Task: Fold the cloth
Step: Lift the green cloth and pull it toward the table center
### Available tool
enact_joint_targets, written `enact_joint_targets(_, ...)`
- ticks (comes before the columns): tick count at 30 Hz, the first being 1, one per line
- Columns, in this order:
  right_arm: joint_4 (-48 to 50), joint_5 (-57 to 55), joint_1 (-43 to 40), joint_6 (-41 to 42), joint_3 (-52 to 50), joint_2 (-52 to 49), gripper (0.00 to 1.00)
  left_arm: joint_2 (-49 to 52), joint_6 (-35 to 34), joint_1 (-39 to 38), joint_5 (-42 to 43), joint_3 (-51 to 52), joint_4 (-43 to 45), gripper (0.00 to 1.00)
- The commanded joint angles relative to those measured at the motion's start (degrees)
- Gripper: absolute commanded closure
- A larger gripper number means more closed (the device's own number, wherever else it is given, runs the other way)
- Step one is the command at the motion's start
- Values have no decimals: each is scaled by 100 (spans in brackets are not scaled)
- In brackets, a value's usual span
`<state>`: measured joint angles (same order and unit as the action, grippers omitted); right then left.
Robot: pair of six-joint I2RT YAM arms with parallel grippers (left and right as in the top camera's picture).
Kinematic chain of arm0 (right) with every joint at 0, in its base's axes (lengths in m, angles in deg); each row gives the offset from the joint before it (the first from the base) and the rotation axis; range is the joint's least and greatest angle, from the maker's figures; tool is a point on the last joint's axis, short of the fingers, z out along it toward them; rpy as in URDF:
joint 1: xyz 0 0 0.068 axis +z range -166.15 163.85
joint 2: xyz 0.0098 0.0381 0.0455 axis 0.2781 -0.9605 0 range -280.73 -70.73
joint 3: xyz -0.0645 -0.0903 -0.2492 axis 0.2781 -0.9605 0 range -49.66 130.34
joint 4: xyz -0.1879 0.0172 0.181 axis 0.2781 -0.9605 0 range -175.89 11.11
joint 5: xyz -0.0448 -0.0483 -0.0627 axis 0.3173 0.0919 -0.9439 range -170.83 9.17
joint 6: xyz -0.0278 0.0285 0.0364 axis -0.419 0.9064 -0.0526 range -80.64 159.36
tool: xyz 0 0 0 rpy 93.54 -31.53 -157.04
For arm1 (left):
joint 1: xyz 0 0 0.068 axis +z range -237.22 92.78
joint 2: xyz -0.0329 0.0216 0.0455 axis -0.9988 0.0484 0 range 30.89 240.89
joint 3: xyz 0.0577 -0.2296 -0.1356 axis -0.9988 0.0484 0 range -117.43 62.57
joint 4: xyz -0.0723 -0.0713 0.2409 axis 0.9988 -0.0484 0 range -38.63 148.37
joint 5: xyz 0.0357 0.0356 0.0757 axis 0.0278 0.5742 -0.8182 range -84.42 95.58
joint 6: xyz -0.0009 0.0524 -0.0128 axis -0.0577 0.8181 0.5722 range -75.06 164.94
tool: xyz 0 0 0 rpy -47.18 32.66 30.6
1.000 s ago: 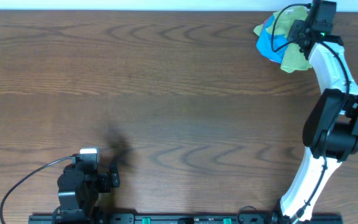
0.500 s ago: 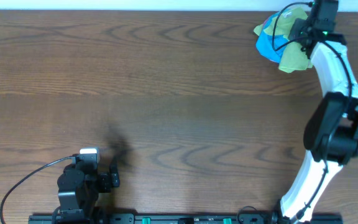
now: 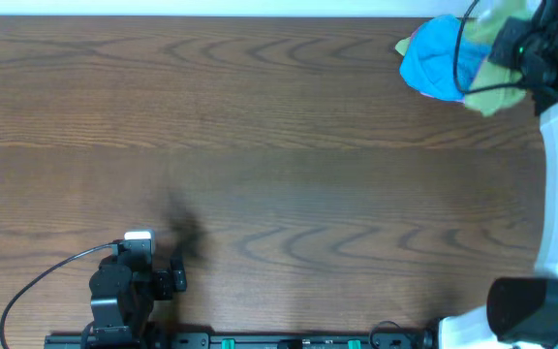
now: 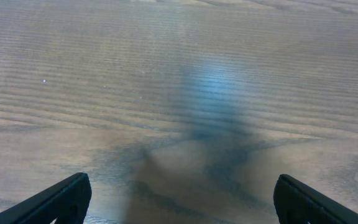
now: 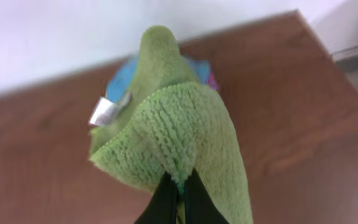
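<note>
Right gripper [image 5: 178,186] pinched shut on the cloth [image 5: 179,124]; left gripper [image 4: 182,202] gapes empty.
Thin pinch could slip; blue cloth [image 3: 434,60] may snag underneath, contact unclear here.

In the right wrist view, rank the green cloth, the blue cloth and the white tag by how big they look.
1. green cloth, largest, though nearest the camera.
2. blue cloth (visible part) and white tag look about alike; not ranked.

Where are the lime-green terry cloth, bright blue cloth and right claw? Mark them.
lime-green terry cloth [image 5: 179,124], right wrist view, bunched middle.
bright blue cloth [image 3: 439,60], overhead view, centre.
right claw [image 5: 179,182], right wrist view, between fingertips.
</note>
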<state>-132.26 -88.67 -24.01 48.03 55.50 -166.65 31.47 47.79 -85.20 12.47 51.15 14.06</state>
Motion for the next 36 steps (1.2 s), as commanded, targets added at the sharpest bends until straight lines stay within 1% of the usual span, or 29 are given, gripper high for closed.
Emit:
enact_joint_targets(1,-466,518,203,-461,15,254,99,-37,37,-33,20,125,-85,5)
enact_joint_targets(5,-1499,914,575,-774,15,457,99,-37,37,-33,20,125,-85,5)
enact_joint_targets(10,-2371,1388,1115,-984,0,518,99,-37,37,-33,20,125,-85,5)
enact_joint_targets(15,-2671,1650,1628,-1161,-184,544,98,-37,37,-33,20,125,-85,5)
enact_joint_targets(18,-2708,1692,1958,-1231,-538,636,98,-37,39,-33,20,125,-85,5)
enact_joint_targets(23,-2262,1816,2319,-1259,-1947,1220,98,-37,37,-33,20,125,-85,5)
enact_joint_targets(28,-1510,2559,2341,-1261,-3447,2135,99,-37,37,-33,20,125,-85,5)
enact_joint_targets(32,-960,3016,2634,-1189,-4052,2435,99,-37,37,-33,17,125,-85,5)
enact_joint_targets(36,-442,3008,3222,-933,-4133,2352,99,-37,37,-33,20,125,-76,5)
